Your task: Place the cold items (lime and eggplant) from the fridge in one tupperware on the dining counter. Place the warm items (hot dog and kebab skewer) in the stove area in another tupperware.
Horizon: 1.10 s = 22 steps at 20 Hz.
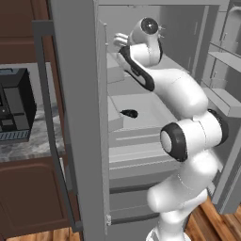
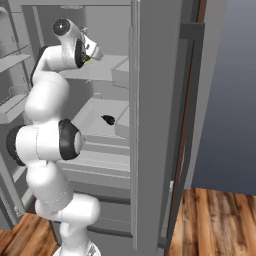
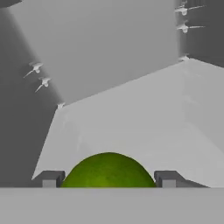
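Fridge interior, upper shelf (image 3: 131,113) | lime (image 3: 108,171) is held above that shelf, between the gripper (image 3: 108,179) fingertips (image 3: 49,179) | jaws clenched on lime, touching both sides | eggplant (image 1: 129,113) lies one shelf below | advice: withdraw slowly clear of the door.

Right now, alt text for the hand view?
A green lime sits between the two dark fingertips of the claw, which flank it closely on either side. Beyond it, a pale grey fridge shelf runs back to the fridge's grey rear wall.
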{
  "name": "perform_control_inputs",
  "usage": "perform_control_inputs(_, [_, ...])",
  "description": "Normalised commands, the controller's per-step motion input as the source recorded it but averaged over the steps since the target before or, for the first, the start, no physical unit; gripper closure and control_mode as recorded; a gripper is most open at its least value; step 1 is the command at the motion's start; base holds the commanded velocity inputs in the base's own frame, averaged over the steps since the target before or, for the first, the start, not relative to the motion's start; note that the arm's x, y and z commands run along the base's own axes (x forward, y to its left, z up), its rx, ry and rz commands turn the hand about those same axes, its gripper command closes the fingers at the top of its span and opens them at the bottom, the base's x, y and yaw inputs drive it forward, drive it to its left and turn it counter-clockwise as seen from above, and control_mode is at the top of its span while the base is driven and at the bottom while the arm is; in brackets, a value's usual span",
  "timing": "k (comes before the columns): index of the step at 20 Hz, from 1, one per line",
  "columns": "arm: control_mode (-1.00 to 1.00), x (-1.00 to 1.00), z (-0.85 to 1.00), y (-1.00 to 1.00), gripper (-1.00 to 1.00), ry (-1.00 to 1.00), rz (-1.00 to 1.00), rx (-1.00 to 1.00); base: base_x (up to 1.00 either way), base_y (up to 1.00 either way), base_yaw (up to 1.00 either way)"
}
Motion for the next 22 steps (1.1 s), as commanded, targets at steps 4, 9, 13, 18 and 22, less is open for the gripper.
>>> perform_control_inputs(4, [-1.00, -1.00, 0.18, -0.28, 1.00, -0.02, -0.16, 0.30, 0.00, 0.00, 0.00])
perform_control_inputs(9, [-1.00, -1.00, 0.26, -0.27, 1.00, 0.13, -0.24, 0.20, 0.00, 0.00, 0.00])
perform_control_inputs(13, [-1.00, -1.00, 0.04, -0.26, 1.00, 0.23, -0.15, 0.05, 0.00, 0.00, 0.00])
perform_control_inputs(18, [-1.00, -1.00, -0.77, -0.28, 1.00, 0.07, -0.01, 0.00, 0.00, 0.00, 0.00])
perform_control_inputs(22, [-1.00, -1.00, -1.00, -0.18, 1.00, 0.00, 0.00, 0.00, 0.00, 0.00, 0.00])
